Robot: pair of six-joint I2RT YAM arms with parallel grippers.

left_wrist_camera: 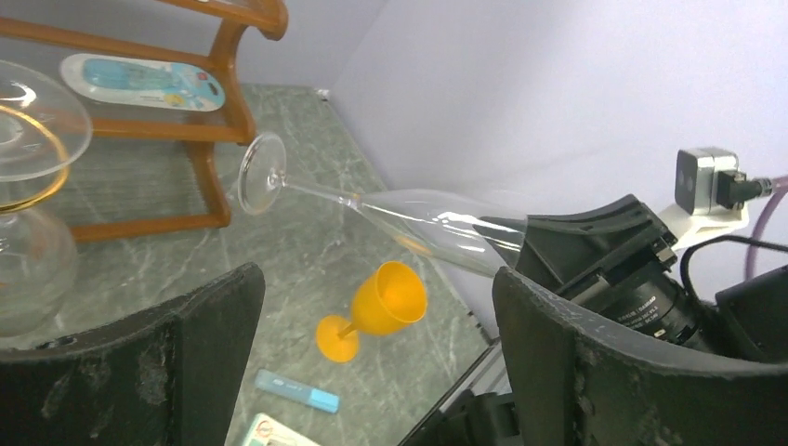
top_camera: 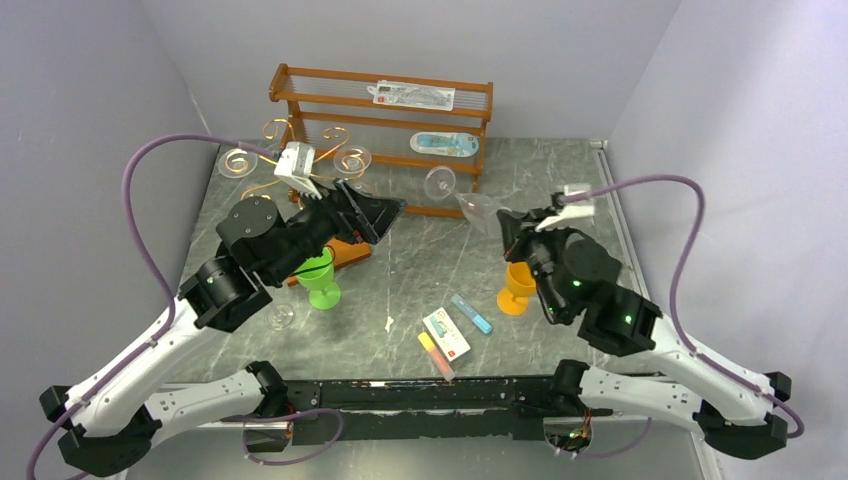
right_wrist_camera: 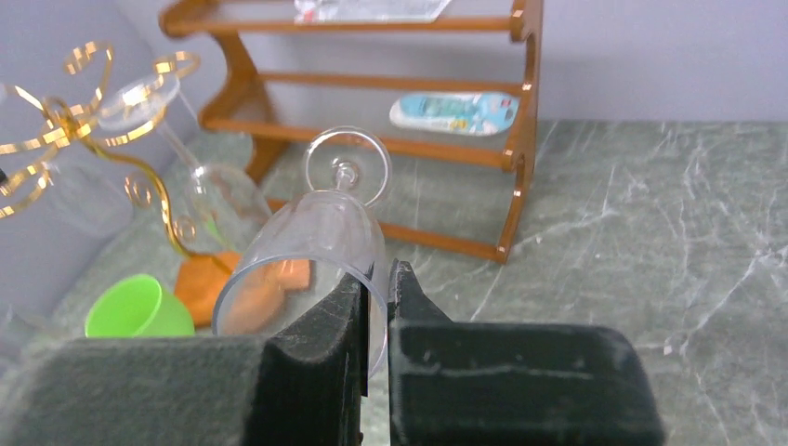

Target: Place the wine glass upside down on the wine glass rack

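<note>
My right gripper (top_camera: 503, 222) (right_wrist_camera: 378, 279) is shut on the rim of a clear wine glass (top_camera: 476, 207) (right_wrist_camera: 314, 240). One finger is inside the bowl, the other outside. The glass lies roughly level in the air, its foot (top_camera: 440, 182) pointing at the wooden shelf. In the left wrist view the same wine glass (left_wrist_camera: 423, 226) stretches across the middle. The wine glass rack (top_camera: 292, 150) (right_wrist_camera: 82, 130), gold wire curls on a brown base (top_camera: 345, 252), stands at the back left with clear glasses (top_camera: 238, 161) hanging from it. My left gripper (top_camera: 385, 220) (left_wrist_camera: 381, 358) is open and holds nothing, beside the rack.
A two-tier wooden shelf (top_camera: 400, 105) with packets stands at the back. On the table are a green goblet (top_camera: 318, 279), an orange goblet (top_camera: 517, 289) (left_wrist_camera: 383, 304), a small clear glass (top_camera: 282, 317), a blue marker (top_camera: 470, 313), a card box (top_camera: 446, 333) and a highlighter (top_camera: 433, 352).
</note>
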